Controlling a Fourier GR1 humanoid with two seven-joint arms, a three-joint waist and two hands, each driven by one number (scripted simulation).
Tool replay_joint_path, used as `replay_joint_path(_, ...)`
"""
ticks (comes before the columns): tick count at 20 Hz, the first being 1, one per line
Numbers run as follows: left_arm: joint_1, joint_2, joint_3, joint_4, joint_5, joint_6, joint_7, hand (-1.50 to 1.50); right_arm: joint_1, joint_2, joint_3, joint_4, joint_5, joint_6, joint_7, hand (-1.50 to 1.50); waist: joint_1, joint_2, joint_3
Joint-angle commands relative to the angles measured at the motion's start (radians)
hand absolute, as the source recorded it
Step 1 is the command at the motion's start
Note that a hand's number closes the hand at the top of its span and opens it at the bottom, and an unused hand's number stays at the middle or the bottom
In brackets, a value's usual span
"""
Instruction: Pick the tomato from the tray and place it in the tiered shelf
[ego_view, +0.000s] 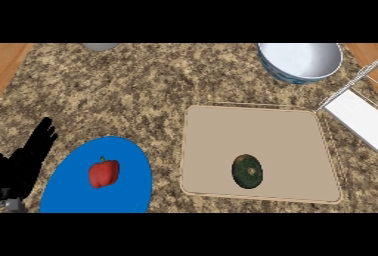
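A beige tray (221, 130) lies right of centre on the speckled counter. On its near half sits a dark green round vegetable (247, 171) with a pale stem spot; no red tomato shows on the tray. The tiered shelf (358, 117), a white board with thin metal rods, enters from the right edge, just beyond the tray's far right corner. My left hand (26, 160) rests at the left edge with its fingers straight and pointing up, holding nothing, well away from the tray. My right hand does not show.
A blue plate (125, 170) at the lower left carries a red bell pepper (104, 173), close beside my left hand. A white bowl with a blue outside (300, 61) stands at the back right. A grey object (100, 46) peeks in at the top edge.
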Motion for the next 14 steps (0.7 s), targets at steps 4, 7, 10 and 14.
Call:
replay_joint_path(4, 0.007, 0.002, 0.013, -0.023, -0.008, 0.024, 0.03, 0.0, 0.06, -0.208, -0.279, -0.105, -0.161, 0.221, 0.167, -1.5, -0.029, -0.008, 0.0)
replay_joint_path(7, 0.024, -0.029, -0.008, -0.021, -0.027, 0.038, 0.0, 0.0, 0.086, -0.34, -0.36, -0.058, -0.216, 0.351, 0.235, -1.5, -0.041, -0.01, -0.001)
replay_joint_path(10, 0.032, 0.012, 0.04, -0.023, 0.011, 0.016, 0.031, 0.0, 0.16, -0.383, -0.492, -0.01, -0.269, 0.486, 0.208, -1.5, -0.067, -0.018, 0.0)
replay_joint_path(14, 0.1, -0.023, 0.032, -0.024, 0.0, 0.022, -0.029, 0.0, 0.19, -0.475, -0.675, 0.042, -0.349, 0.618, 0.205, -1.5, -0.094, -0.028, -0.001)
